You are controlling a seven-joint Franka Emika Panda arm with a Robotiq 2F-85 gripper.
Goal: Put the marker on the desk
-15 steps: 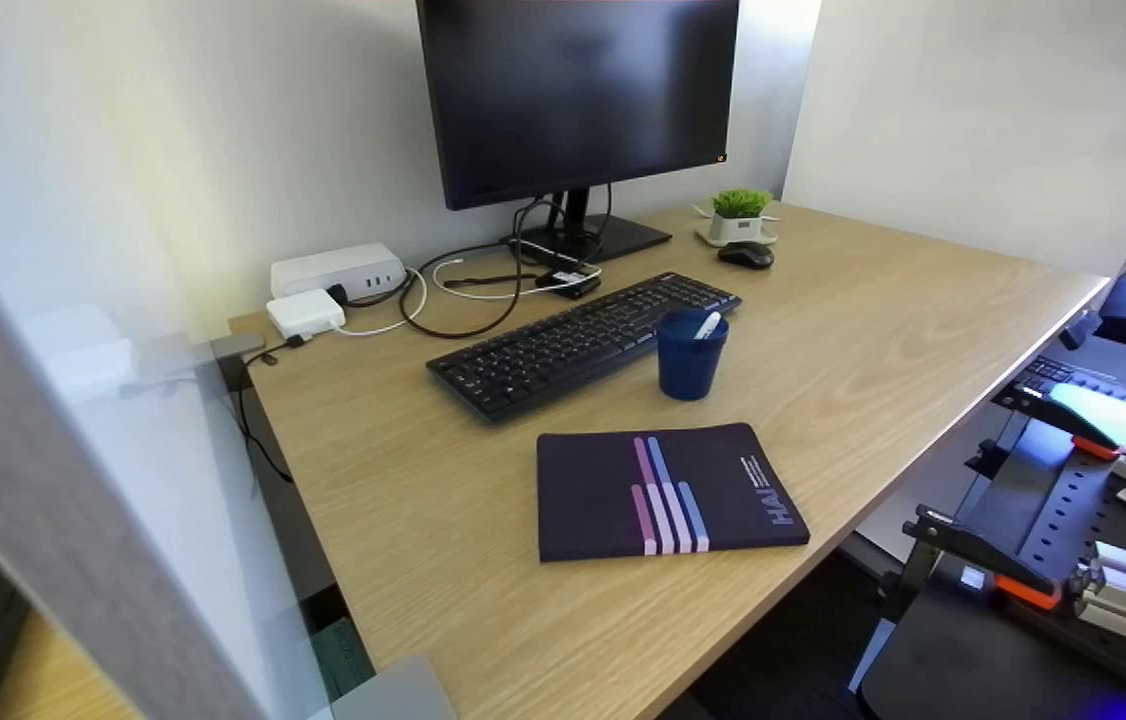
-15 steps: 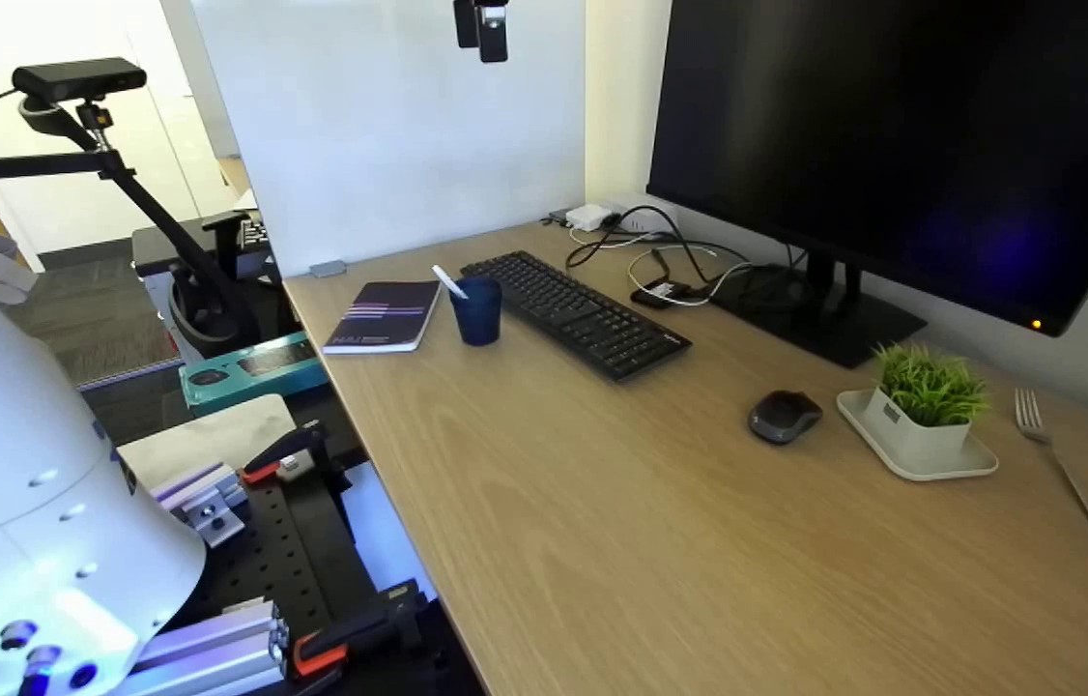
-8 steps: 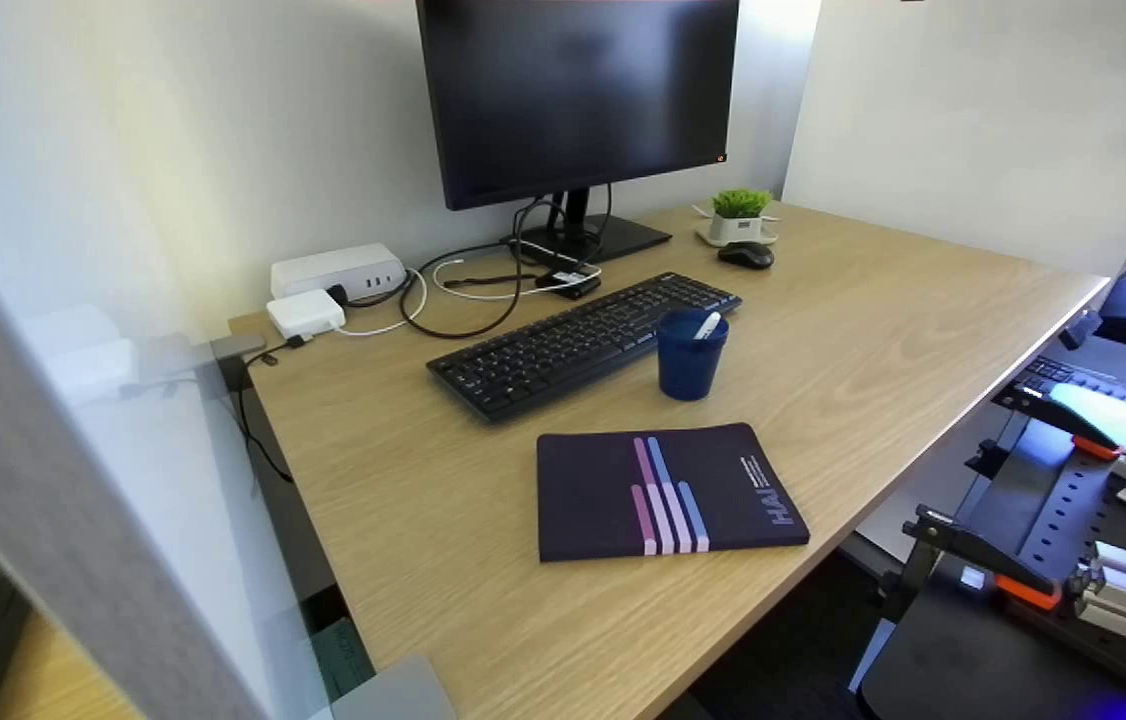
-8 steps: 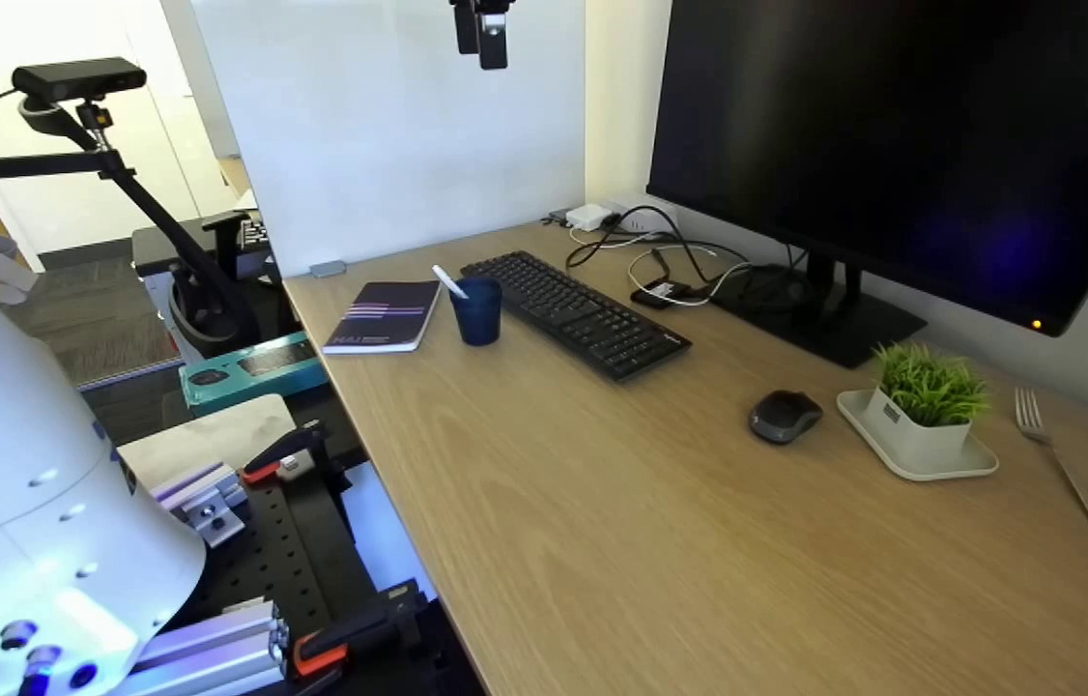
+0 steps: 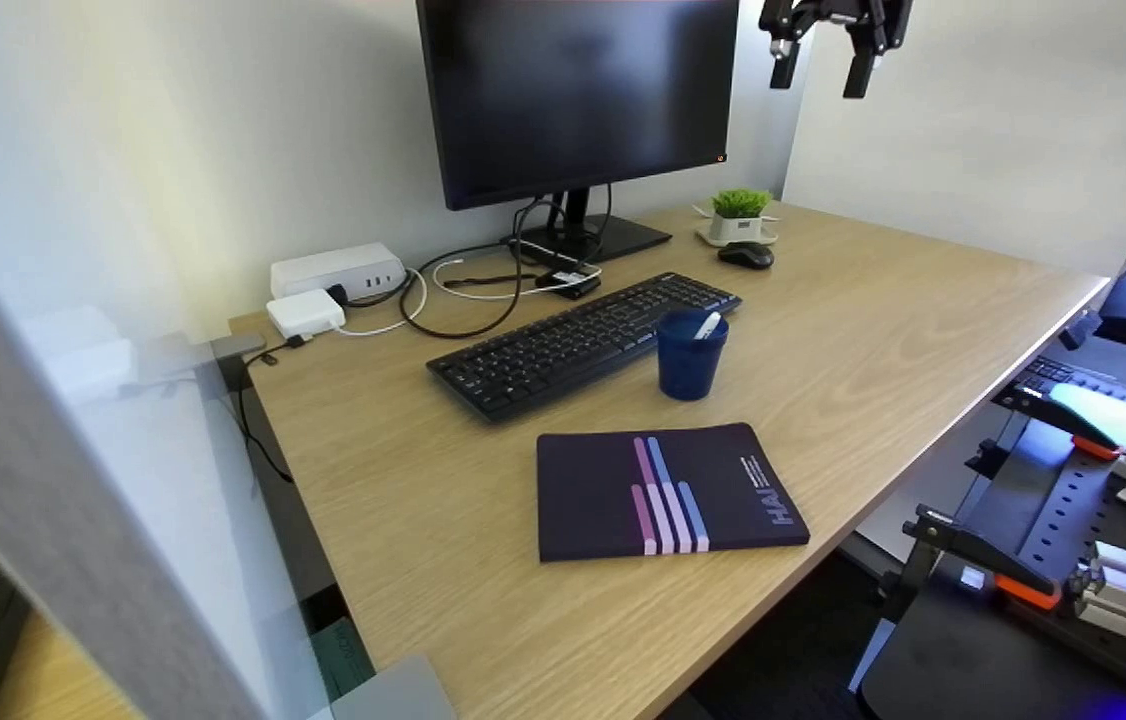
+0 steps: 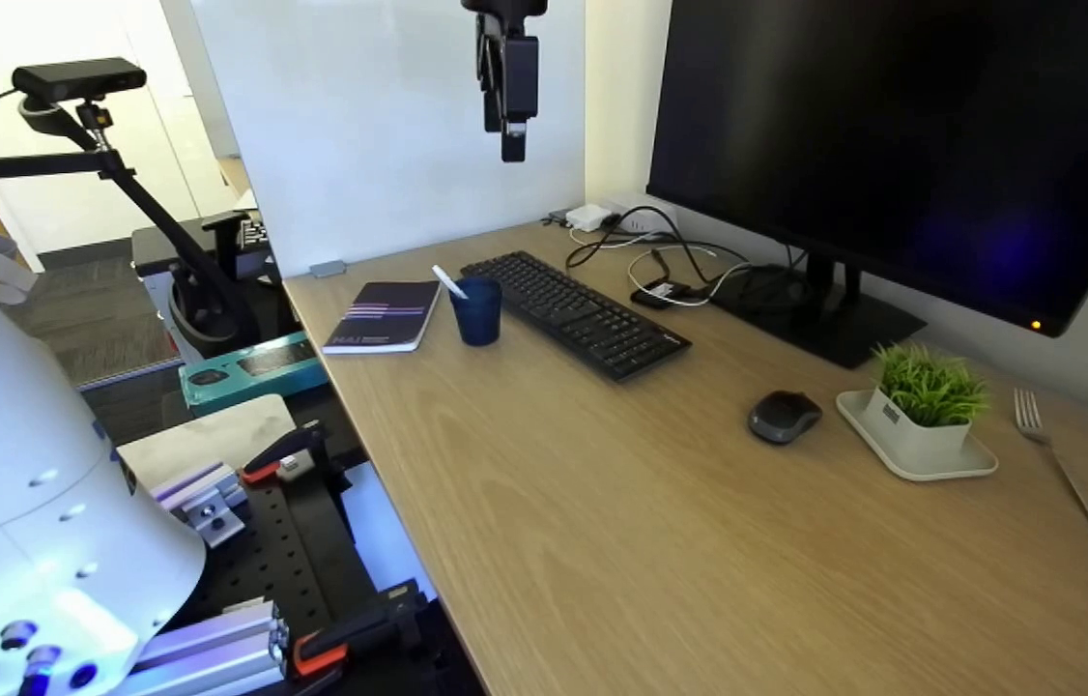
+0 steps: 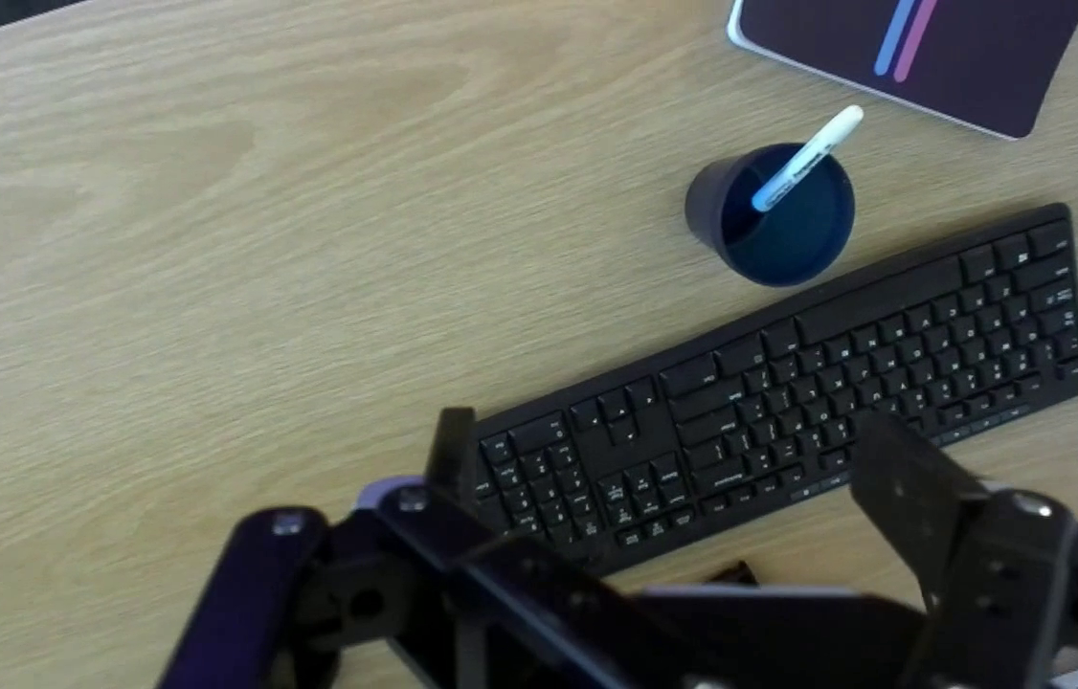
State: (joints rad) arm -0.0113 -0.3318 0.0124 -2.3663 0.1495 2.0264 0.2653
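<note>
Marker [image 7: 807, 158], white, leans inside the blue cup [image 5: 688, 365], upper end poking out past the rim. Cup stands upright on the desk [image 6: 650, 541], between striped notebook [image 5: 668, 495] and keyboard [image 5: 578, 345], just beside the keyboard. Gripper [image 5: 819, 84] hangs well above the cup's level in both exterior views, fingers spread apart, released. Mouse [image 6: 785, 417] sits well apart from the cup.

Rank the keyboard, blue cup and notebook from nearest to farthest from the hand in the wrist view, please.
1. Keyboard: partly overlapped by the hand, lower right.
2. Blue cup: further up, right of centre.
3. Notebook: top right, partly cut off.
</note>
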